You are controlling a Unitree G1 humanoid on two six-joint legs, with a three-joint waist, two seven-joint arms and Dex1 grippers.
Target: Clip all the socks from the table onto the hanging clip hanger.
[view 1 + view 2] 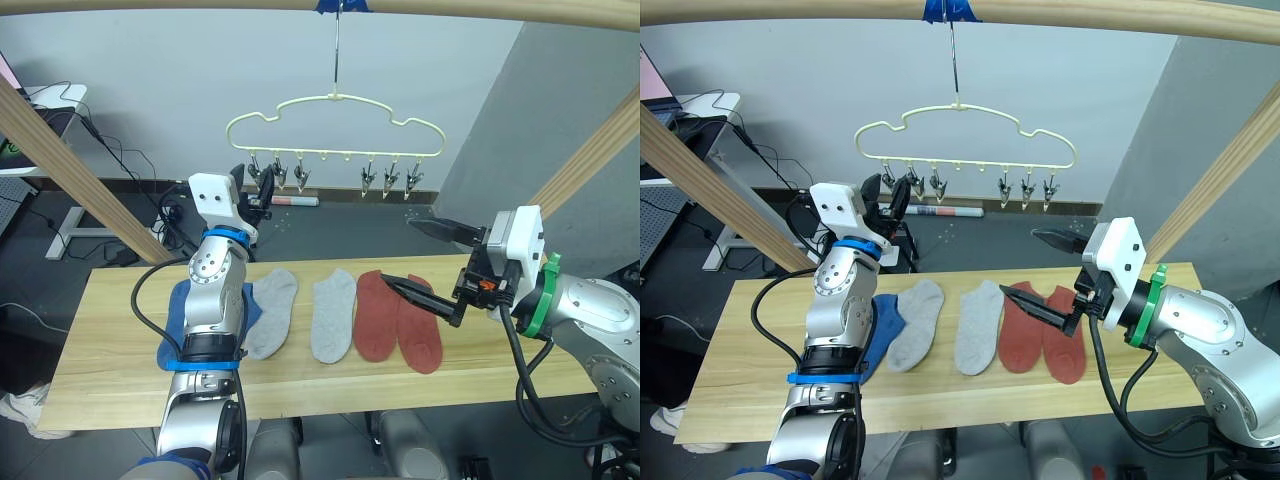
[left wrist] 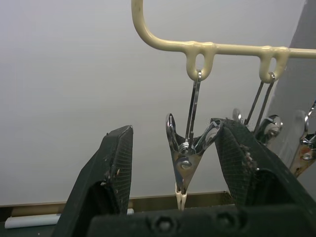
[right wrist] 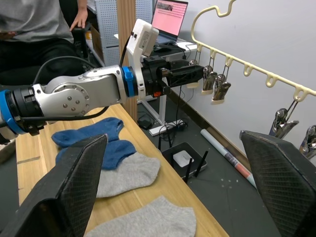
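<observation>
The pale yellow-green clip hanger (image 1: 335, 110) hangs by its hook from the top pole, with a row of metal clips (image 1: 300, 176) under it. My left gripper (image 1: 256, 186) is raised to the leftmost clip (image 2: 184, 159) and is open, with that clip between its fingers (image 2: 112, 163). On the table (image 1: 110, 380) lie the socks in a row: blue ones (image 1: 881, 320) partly hidden behind my left arm, two grey (image 1: 272, 310) (image 1: 333, 312), and two rust red (image 1: 375, 315) (image 1: 420, 332). My right gripper (image 1: 426, 262) hovers open well above the red pair, holding nothing.
Pale wooden frame poles slant down on the left (image 1: 70, 160) and the right (image 1: 590, 150), below a top bar (image 1: 470, 8). A white roll (image 1: 295, 201) lies on the floor behind the table. A desk with cables (image 1: 55, 105) stands far left. A seated person (image 3: 34, 22) is near a laptop (image 3: 168, 12).
</observation>
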